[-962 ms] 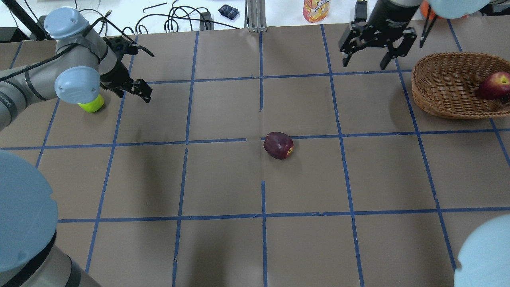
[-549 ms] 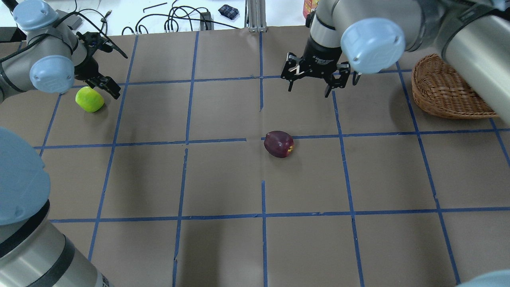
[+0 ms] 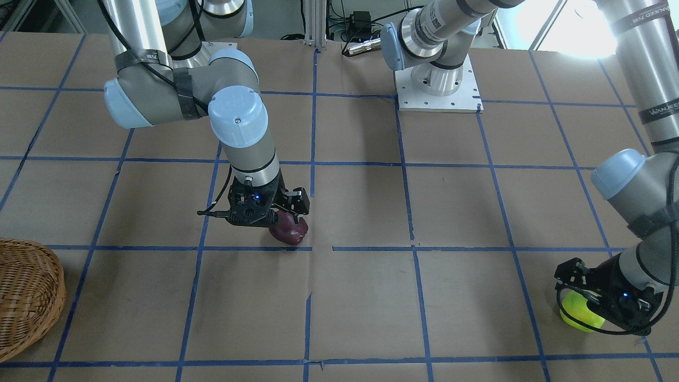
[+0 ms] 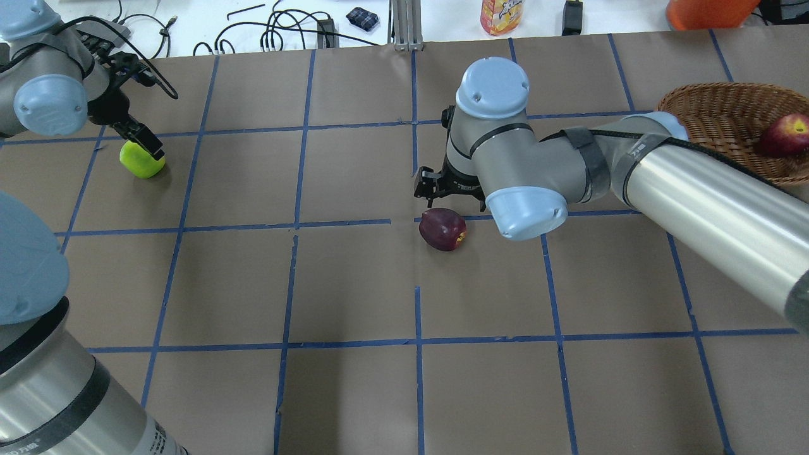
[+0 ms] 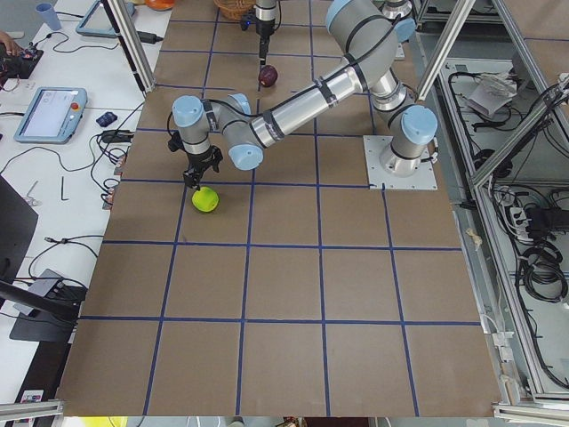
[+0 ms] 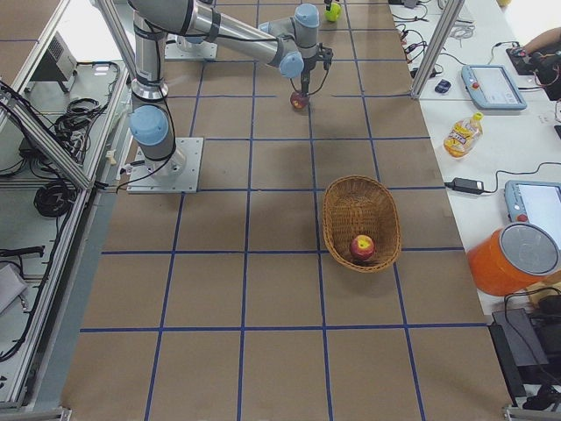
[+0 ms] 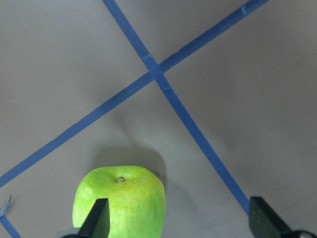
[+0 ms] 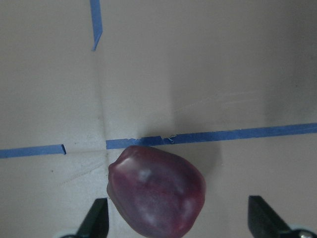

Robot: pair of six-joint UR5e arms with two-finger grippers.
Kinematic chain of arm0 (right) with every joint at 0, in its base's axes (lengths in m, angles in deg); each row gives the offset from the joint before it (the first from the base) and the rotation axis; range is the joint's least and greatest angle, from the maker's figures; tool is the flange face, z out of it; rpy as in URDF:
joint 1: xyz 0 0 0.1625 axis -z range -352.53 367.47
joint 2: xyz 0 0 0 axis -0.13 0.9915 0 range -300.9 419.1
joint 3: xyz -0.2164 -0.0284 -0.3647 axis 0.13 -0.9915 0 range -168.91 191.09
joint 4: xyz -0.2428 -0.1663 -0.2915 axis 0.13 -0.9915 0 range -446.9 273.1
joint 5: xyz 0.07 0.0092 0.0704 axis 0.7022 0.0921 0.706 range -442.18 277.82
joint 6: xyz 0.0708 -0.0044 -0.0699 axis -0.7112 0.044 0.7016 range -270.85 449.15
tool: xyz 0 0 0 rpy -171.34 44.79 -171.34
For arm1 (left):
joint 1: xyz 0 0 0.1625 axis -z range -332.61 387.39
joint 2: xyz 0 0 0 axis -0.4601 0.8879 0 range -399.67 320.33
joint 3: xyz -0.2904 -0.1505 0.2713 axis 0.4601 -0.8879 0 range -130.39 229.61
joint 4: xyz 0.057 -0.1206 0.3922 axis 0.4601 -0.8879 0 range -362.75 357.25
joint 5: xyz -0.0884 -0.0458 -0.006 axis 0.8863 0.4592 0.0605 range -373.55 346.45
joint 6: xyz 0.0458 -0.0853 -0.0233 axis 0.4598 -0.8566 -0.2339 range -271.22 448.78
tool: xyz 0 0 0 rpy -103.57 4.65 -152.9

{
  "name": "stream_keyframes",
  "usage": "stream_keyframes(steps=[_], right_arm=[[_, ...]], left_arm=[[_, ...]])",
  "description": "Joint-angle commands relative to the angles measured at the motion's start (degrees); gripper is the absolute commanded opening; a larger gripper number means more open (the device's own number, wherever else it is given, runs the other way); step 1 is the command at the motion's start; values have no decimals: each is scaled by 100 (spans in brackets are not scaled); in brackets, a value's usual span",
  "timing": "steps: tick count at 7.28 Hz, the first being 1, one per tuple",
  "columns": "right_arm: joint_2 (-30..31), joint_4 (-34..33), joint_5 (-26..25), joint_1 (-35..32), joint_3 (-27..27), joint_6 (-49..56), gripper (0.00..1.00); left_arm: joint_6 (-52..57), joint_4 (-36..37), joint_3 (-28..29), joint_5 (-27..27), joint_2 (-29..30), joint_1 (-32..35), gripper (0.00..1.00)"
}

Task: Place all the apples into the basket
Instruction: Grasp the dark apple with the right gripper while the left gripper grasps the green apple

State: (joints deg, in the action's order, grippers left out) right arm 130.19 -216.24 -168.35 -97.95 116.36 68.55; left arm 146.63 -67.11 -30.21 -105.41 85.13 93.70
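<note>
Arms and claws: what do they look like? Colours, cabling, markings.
The right arm and left arm are silver-grey tubes with pale blue round joint caps. Black bands strap a black cable along each, and some bands carry white lettering. The right claw and left claw are black and two-fingered, each with a small blue light.

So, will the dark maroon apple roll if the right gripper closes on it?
Probably it may roll: the maroon apple is rounded, lopsided and rests free on flat paper. Its skin looks smooth with a faint shine, so the open fingers might slip unless they meet its widest part.
</note>
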Motion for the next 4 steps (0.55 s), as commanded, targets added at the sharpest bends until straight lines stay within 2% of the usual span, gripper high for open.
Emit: stream_keyframes(steps=[1,2,4], right_arm=[[-173,-215,56,-57,134,108,100],[-244,-215,65,-66,134,701,100],[-402,-259,83,-118,90,1170,100]], left_arm=[[225,-51,151,2,210,-144,100],[227,175,195,-7,290,-145,100],[227,362,275,19,431,-145,100]])
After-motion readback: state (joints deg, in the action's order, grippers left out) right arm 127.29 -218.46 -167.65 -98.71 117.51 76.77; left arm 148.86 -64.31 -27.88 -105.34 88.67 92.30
